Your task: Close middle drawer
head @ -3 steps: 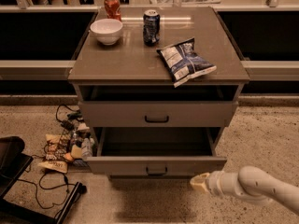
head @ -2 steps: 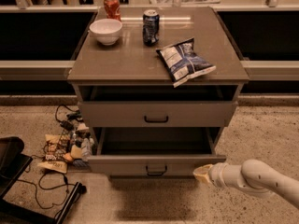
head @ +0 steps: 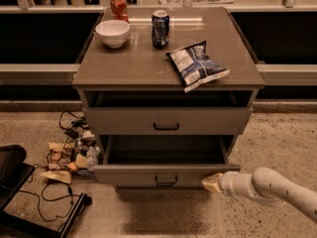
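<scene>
The middle drawer is pulled far out of the grey-brown cabinet, with its deep, dark box open to view. A small dark bar handle sits at the centre of its front. My gripper comes in from the lower right on a white arm. Its pale tips are shut and empty. They sit at the right end of the drawer's front, touching it or nearly so. The drawer above stands out only slightly.
On the cabinet top are a white bowl, a red can, a dark can and a chip bag. Snack packets and cables litter the floor at the left. A black object sits at the far left.
My gripper has moved a little and come up against the right end of the middle drawer's front. The drawer stands about as far out as before.
</scene>
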Available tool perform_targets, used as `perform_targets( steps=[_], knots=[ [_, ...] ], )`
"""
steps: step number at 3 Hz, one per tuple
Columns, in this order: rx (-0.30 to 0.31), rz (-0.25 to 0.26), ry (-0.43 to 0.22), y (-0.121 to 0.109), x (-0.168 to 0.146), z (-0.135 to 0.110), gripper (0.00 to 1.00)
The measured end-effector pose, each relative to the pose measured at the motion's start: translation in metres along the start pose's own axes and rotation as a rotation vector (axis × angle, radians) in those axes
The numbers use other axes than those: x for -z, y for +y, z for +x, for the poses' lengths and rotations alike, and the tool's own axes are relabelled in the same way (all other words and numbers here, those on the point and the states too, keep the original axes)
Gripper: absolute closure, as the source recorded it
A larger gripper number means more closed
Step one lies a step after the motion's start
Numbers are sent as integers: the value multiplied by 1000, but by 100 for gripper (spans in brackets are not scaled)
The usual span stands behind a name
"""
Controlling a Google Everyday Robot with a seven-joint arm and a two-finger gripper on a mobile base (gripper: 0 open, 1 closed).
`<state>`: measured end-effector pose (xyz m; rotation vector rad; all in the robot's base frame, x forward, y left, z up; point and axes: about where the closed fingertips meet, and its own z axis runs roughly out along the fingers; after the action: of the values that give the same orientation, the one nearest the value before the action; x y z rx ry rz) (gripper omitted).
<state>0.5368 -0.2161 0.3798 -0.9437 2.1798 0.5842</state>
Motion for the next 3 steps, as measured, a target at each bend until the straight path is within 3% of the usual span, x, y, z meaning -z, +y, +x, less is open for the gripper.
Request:
perform_targets(
  steps=[1, 2, 3],
  knots=[
    [-38, -38, -7, -22, -28, 0, 100],
    [-38, -38, -7, -21, -26, 1, 100],
    [-41, -23, -27, -51, -32, -13, 100]
  ],
)
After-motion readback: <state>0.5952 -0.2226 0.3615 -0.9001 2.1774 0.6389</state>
